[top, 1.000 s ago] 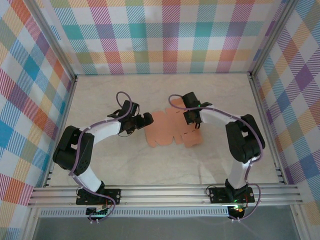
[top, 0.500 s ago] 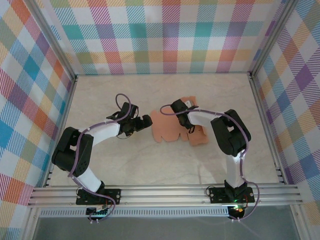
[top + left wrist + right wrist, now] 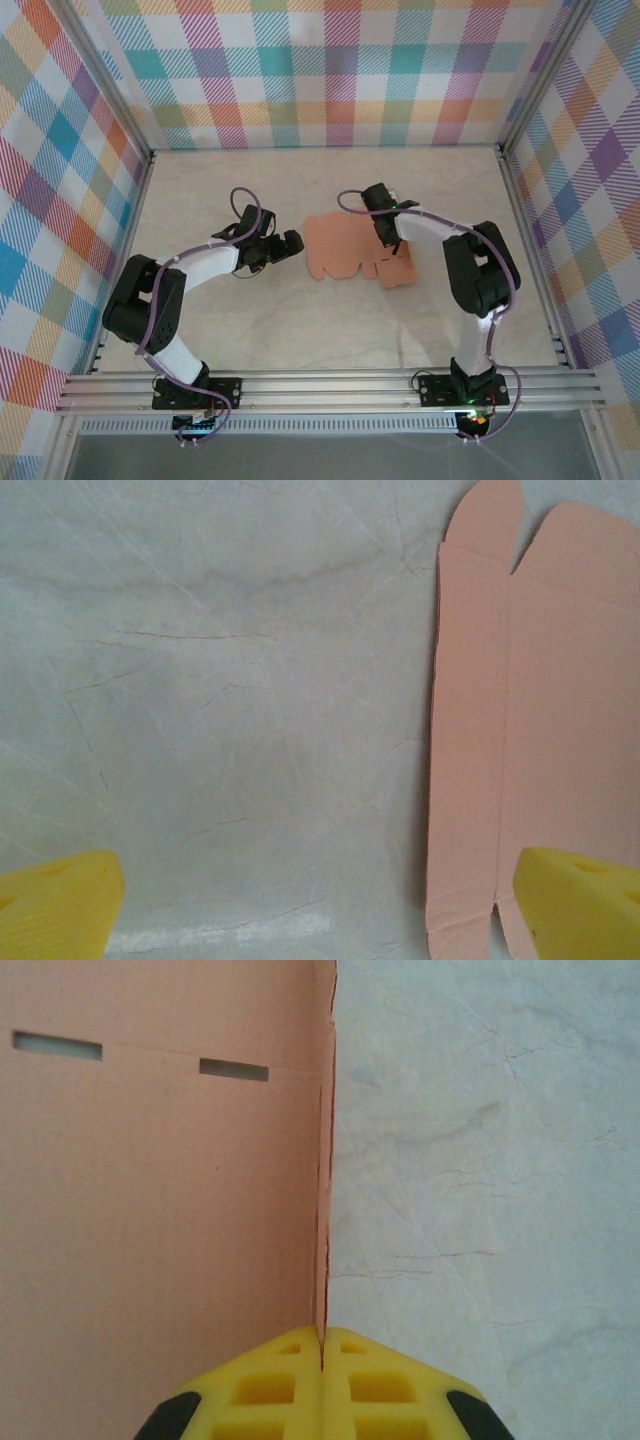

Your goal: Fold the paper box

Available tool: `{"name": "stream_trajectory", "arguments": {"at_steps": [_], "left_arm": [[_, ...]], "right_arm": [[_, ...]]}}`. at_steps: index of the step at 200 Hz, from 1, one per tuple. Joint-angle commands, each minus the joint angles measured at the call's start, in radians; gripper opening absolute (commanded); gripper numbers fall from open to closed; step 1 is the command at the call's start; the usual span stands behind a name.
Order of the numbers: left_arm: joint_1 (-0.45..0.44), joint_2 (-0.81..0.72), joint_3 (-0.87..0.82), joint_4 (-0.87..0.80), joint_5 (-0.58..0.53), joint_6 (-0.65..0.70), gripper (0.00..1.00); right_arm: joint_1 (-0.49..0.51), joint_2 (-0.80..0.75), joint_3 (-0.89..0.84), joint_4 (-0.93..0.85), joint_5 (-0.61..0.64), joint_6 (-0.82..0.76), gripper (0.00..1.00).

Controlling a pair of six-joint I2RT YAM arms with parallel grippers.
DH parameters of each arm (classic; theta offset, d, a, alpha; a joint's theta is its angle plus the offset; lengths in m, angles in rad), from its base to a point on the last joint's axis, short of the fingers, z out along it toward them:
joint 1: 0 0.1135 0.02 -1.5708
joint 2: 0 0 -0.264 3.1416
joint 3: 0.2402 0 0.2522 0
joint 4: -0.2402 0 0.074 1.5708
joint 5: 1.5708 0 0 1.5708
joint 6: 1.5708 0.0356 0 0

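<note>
The paper box (image 3: 345, 250) is a flat salmon-orange die-cut sheet with flaps and slits, lying mid-table. My right gripper (image 3: 386, 232) is over its right part. In the right wrist view its yellow fingers (image 3: 270, 1385) are shut on a thin raised edge of the sheet (image 3: 150, 1210), which rises from between the fingertips (image 3: 322, 1332). My left gripper (image 3: 290, 243) sits just left of the sheet and stands open. Its yellow fingertips (image 3: 55, 905) are wide apart over bare table, and the sheet's left edge (image 3: 530, 730) lies by the right finger.
Plaid walls (image 3: 330, 70) and aluminium frame posts (image 3: 125, 190) close in the marble table (image 3: 330, 330) on three sides. A metal rail (image 3: 330, 388) runs along the near edge by the arm bases. Bare tabletop lies in front of and behind the sheet.
The right gripper has swung left and then back right, holding the sheet's edge; the sheet has shifted and changed outline with it. The left gripper has barely moved.
</note>
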Motion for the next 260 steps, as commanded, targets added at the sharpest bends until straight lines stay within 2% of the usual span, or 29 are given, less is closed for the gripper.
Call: {"name": "stream_trajectory", "arguments": {"at_steps": [1, 26, 38, 52, 71, 92, 107, 137, 175, 198, 224, 232, 247, 260], "left_arm": [[0.010, -0.035, -0.008, -0.008, 0.002, 0.015, 1.00], [0.010, -0.039, -0.008, -0.019, -0.005, 0.020, 1.00], [0.010, -0.040, -0.008, -0.021, -0.009, 0.022, 1.00], [0.010, -0.040, -0.009, -0.020, -0.009, 0.021, 1.00], [0.009, -0.038, -0.014, -0.014, -0.009, 0.019, 1.00], [0.010, -0.031, -0.014, -0.005, 0.000, 0.014, 1.00], [0.010, -0.030, -0.020, 0.005, 0.003, 0.008, 1.00], [0.010, -0.036, -0.037, 0.018, -0.003, 0.003, 1.00], [0.010, -0.047, -0.046, 0.016, -0.005, 0.006, 1.00], [0.010, -0.057, -0.057, 0.017, -0.012, 0.007, 1.00], [0.010, -0.053, -0.058, 0.023, -0.006, 0.005, 1.00], [0.010, -0.056, -0.059, 0.024, -0.004, 0.005, 1.00], [0.010, -0.059, -0.062, 0.028, -0.005, 0.006, 1.00], [0.010, -0.059, -0.063, 0.030, -0.007, 0.005, 1.00]], "right_arm": [[0.038, 0.070, 0.045, -0.066, 0.174, -0.011, 0.00], [0.042, 0.094, 0.064, -0.097, 0.278, 0.013, 0.00], [0.036, 0.088, 0.062, -0.091, 0.274, 0.021, 0.00], [0.013, 0.053, 0.079, -0.145, 0.150, 0.085, 0.00], [-0.015, -0.006, 0.050, -0.105, -0.024, 0.081, 0.00], [-0.017, -0.010, 0.042, -0.076, -0.072, 0.032, 0.00], [-0.006, 0.017, 0.059, -0.099, -0.047, 0.013, 0.00], [0.058, 0.095, 0.069, -0.068, 0.217, -0.061, 0.00], [0.074, 0.146, 0.028, 0.043, 0.401, -0.066, 0.00], [0.071, 0.117, 0.010, 0.059, 0.373, -0.059, 0.00], [0.044, 0.025, -0.026, 0.066, 0.112, -0.019, 0.00], [0.039, 0.005, -0.034, 0.073, 0.071, -0.019, 0.00], [0.046, 0.005, -0.029, 0.074, 0.086, -0.045, 0.00], [0.065, 0.039, -0.020, 0.088, 0.189, -0.086, 0.00]]}}
